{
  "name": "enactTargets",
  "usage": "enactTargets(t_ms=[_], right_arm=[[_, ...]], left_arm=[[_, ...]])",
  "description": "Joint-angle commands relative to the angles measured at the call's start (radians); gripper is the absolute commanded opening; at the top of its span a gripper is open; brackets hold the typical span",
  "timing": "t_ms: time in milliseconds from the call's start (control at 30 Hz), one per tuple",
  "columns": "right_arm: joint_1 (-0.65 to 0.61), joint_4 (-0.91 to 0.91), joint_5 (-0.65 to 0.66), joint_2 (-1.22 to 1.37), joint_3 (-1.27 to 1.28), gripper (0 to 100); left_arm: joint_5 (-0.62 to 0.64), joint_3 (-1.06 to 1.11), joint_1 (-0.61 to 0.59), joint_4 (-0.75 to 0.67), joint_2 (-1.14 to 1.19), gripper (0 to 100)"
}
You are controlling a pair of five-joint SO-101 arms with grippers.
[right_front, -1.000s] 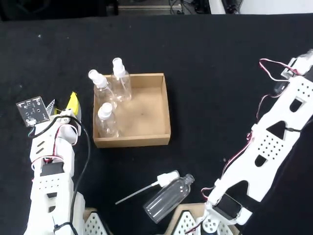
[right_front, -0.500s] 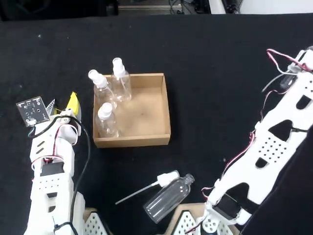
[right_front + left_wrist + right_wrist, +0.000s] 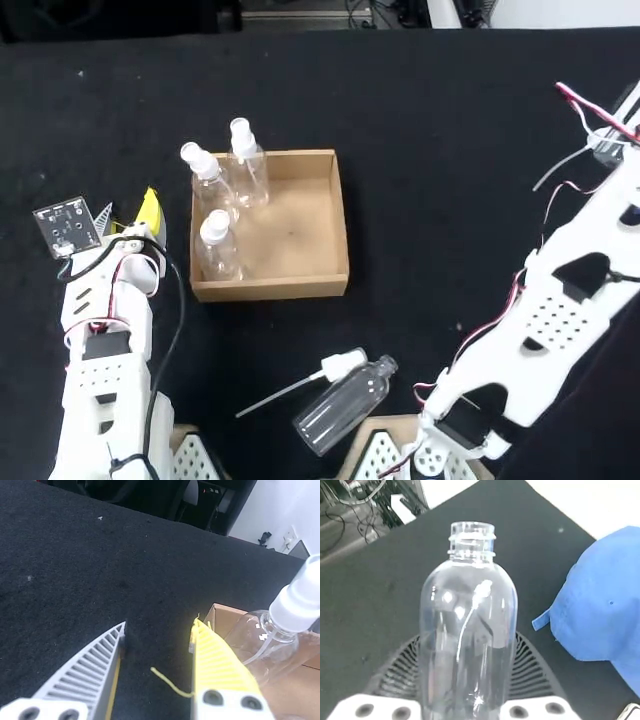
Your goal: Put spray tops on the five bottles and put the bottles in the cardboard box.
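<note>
three capped bottles [image 3: 220, 245] already stand in the cardboard box [image 3: 300, 288] at centre left, a fourth bottle [image 3: 345, 405] lies bare beside a spray top [image 3: 340, 365] at lower centre, the right gripper [image 3: 470, 650] clamps the uncapped fifth bottle [image 3: 468, 595], and the left gripper [image 3: 159, 626] is half open and empty.

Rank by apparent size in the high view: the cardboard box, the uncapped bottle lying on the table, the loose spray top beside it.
1. cardboard box
2. uncapped bottle
3. spray top, far slimmer, though with its thin tube it runs about as long as the bottle
</note>
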Motion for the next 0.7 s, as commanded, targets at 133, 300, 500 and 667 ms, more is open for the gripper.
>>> enactTargets(t_ms=[133,300,500,667], right_arm=[[-0.044,0.032,0.000,-0.380,0.341,1.0],[-0.124,0.003,0.000,-0.607,0.624,1.0],[-0.170,-0.218,-0.060,-0.854,1.043,1.0],[-0.187,-0.591,-0.057,-1.095,1.601,1.0]], left_arm=[[-0.008,-0.012,0.047,-0.026,-0.015,19],[-0.008,-0.012,0.044,-0.026,-0.015,19],[-0.008,-0.012,0.039,-0.026,-0.015,19],[-0.008,-0.012,0.039,-0.026,-0.015,19]])
